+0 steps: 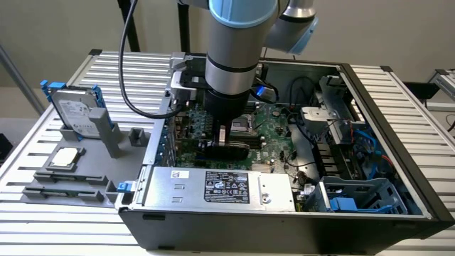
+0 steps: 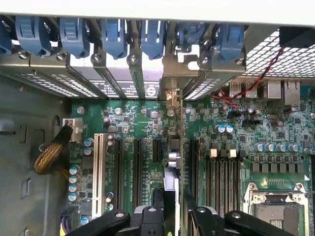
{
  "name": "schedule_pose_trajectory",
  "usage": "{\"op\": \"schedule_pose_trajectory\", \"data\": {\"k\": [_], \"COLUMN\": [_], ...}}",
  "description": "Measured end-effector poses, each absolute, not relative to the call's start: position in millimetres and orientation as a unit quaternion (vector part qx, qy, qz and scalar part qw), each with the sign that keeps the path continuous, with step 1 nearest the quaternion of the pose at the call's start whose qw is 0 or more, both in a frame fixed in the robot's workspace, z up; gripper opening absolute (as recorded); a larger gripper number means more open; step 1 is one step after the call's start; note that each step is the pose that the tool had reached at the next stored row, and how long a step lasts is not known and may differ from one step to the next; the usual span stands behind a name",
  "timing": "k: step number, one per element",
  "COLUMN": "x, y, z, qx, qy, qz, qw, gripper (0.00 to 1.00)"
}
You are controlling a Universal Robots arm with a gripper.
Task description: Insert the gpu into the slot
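Inside open computer case (image 1: pixel 284 234) on slatted worktop (image 1: pixel 42 224), reaches down over green motherboard (image 1: pixel 274 136); holds gpu (image 2: pixel 173 157) upright, edge-on among expansion slots (image 2: pixel 138 167), bracket end toward rear panel (image 2: pixel 113 83); clamps card by both faces in gripper (image 2: pixel 173 196).

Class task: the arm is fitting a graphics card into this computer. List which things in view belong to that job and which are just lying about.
Belong to the job: graphics card, gripper closed on it, green main board.
Just lying about: hard drive and processor chip on the slatted table, power supply.
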State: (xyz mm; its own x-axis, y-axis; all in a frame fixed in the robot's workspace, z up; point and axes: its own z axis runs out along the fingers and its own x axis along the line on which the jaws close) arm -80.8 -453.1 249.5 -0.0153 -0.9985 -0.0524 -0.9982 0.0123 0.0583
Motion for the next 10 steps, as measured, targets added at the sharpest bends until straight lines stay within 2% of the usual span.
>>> {"op": "schedule_pose_trajectory", "data": {"k": [7, 8, 10], "x": [-80.6, -80.7, -80.7], "y": [-452.8, -453.1, -453.0], "z": [246.8, 248.8, 254.3], "qx": [0.702, 0.702, 0.702], "qy": [-0.711, -0.711, -0.711], "qz": [-0.039, -0.039, -0.039], "qw": [0.001, 0.001, 0.001], "gripper": [0.27, 0.34, 0.34]}}
